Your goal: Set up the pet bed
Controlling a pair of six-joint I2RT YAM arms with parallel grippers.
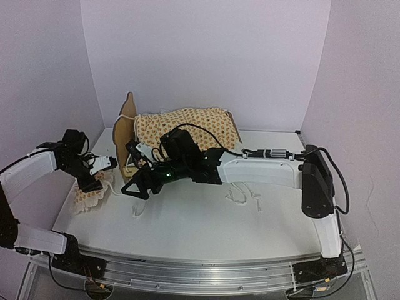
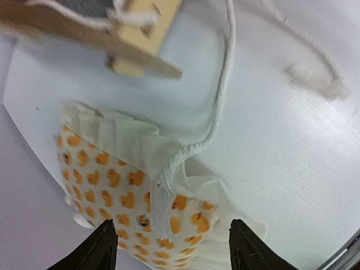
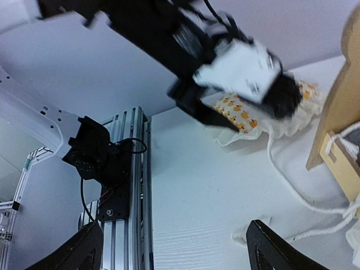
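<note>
Closing on the white cord's end that lies over the pillow (image 2: 112,191) looks like the step in hand. The left tool (image 2: 173,228) hovers right above it, fingers spread and nothing between them. The pillow lies apart from the rest of the pet bed. The bed frame (image 1: 128,125) stands toward the back left of the surface (image 1: 206,219), with the printed bedding (image 1: 187,125) draped over it.

A good grip would take the cord's loose end, not the pillow's thin ruffle. It should also miss the white cord (image 2: 222,95) that trails from the frame across the pillow, because a hard pull on that cord would likely drag the frame along.

The pillow sits at the left edge of the surface, and its ruffle seems to reach over the rim. A straight descent is therefore safer than any sideways nudge outward.

Room is tight. The right tool (image 3: 174,230), also spread and empty, hangs low just in front of the frame, and its arm spans the surface. Open room lies toward the near right.
</note>
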